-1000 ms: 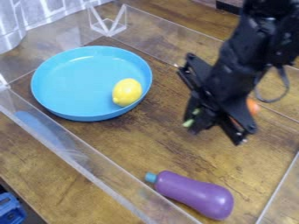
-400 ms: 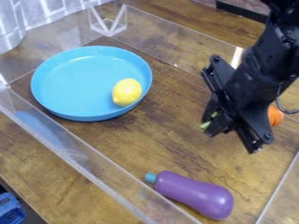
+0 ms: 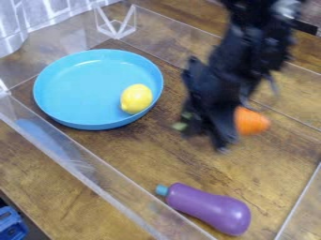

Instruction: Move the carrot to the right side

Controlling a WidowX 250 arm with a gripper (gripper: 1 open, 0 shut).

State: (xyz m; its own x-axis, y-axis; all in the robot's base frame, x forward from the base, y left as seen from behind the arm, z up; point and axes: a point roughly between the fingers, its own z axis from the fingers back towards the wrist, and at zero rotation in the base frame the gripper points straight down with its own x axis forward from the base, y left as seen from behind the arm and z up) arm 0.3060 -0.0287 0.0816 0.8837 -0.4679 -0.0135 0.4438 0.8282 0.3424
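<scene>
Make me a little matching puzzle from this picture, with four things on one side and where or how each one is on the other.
Things
1. Lemon
2. Plate
3. Eggplant
4. Carrot

Descriptions
A. Purple, lying on the wooden surface near the bottom of the picture
B. Orange, blurred, right by the black gripper
C. Yellow, resting on something blue
D. Round and blue, with a fruit on it

Right pairs: 1-C, 2-D, 3-A, 4-B
</scene>
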